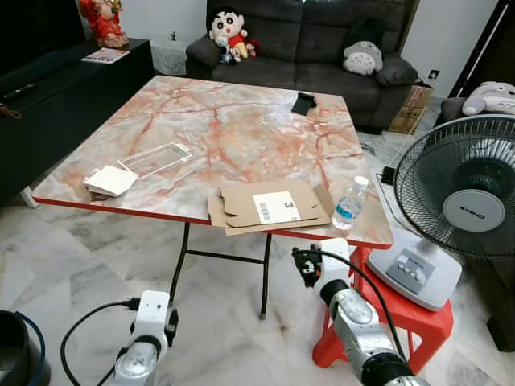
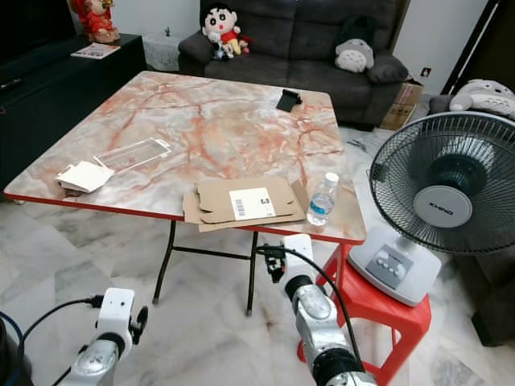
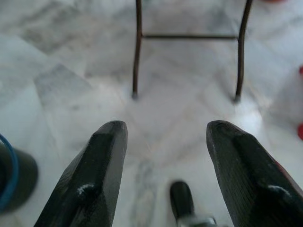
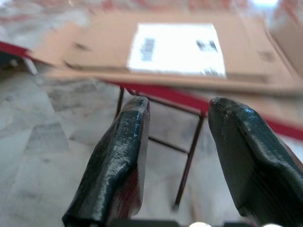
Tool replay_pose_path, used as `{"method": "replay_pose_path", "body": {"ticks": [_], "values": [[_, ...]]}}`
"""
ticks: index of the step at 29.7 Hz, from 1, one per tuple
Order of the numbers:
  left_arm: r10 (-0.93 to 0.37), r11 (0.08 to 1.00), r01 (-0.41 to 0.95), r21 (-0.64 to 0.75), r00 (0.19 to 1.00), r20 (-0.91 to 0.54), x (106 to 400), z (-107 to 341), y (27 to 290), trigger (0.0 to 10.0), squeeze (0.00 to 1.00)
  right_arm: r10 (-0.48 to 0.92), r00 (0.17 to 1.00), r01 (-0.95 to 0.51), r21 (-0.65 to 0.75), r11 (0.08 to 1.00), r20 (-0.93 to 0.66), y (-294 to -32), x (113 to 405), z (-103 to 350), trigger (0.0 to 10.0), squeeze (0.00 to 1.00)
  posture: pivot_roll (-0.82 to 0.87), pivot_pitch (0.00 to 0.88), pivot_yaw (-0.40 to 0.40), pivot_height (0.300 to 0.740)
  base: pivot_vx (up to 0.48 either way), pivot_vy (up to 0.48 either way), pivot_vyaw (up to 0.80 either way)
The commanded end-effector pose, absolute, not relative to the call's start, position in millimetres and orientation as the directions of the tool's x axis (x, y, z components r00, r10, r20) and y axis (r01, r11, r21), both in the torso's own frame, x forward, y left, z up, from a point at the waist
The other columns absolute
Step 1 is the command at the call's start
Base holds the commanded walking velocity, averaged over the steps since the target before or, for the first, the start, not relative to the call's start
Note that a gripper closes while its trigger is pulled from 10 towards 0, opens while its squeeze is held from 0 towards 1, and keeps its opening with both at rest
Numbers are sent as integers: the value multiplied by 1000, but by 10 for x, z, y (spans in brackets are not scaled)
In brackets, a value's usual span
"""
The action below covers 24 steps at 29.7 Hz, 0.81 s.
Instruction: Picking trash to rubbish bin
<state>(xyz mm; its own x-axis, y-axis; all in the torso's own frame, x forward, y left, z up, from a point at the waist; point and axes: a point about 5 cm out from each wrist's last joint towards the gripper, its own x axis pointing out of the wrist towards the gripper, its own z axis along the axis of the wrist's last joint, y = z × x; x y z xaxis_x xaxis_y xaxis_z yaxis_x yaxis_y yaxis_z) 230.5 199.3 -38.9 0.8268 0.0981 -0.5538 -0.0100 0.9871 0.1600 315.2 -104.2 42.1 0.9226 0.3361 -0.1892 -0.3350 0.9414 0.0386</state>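
**Trash on table; only left gripper below table edge, nothing held**

A flattened cardboard box (image 1: 269, 206) with a white shipping label is observed lying flat at the near edge of the marble-patterned table (image 1: 225, 129), slightly overhanging it. A clear plastic water bottle (image 1: 350, 202) is seen standing upright just beside the cardboard, near the table's near right corner. Towards the near left corner, a white folded packet (image 1: 110, 180) is noted, with a clear plastic tray (image 1: 154, 158) just beside it. A small black object (image 1: 303, 103) is recorded at the far side of the table.

The right gripper (image 4: 177, 118) is raised in front of the table, about level with its top and in front of the cardboard. Its fingers (image 4: 120, 161) are seen spread apart with nothing between them, the cardboard's label being visible beyond them in the right wrist view.

The left gripper (image 3: 163, 142) is held low over the marble floor (image 1: 96, 273), well apart from the table top. Its fingers (image 3: 102, 165) are likewise parted and empty, directed towards the table's metal legs (image 3: 137, 52).

A dark bin with a blue rim (image 1: 18, 350) is noted on the floor at the robot's far left. A standing fan (image 1: 463, 197) is set on a red plastic stool (image 1: 386, 318) to the right of the table. A grey sofa (image 1: 322, 40) carrying plush toys is seen beyond the table.
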Motion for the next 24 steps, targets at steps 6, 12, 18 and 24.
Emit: {"method": "replay_pose_path", "body": {"ticks": [6, 12, 18, 24], "values": [[87, 991, -9, 133, 800, -594, 2297, -455, 1953, 10000, 0, 426, 901, -429, -24, 903, -79, -784, 3291, 707, 10000, 0, 29, 0, -70, 740, 0, 0, 0], [74, 993, -2, 122, 800, -595, 2377, -436, 1908, 10000, 0, 485, 870, -490, -36, 871, -91, -600, 3300, 728, 10000, 0, 42, 0, -73, 740, 0, 0, 0], [65, 994, 4, 113, 796, -601, 2373, -452, 1890, 10000, 0, 406, 901, -405, 37, 913, -153, -741, 3280, 591, 10000, 0, 35, 0, -66, 740, 0, 0, 0], [69, 995, -9, 101, 788, -611, 2321, -490, 1911, 10000, 0, 409, 900, -411, 19, 912, -149, -781, 3255, 563, 10000, 0, 24, 0, -59, 740, 0, 0, 74]]}}
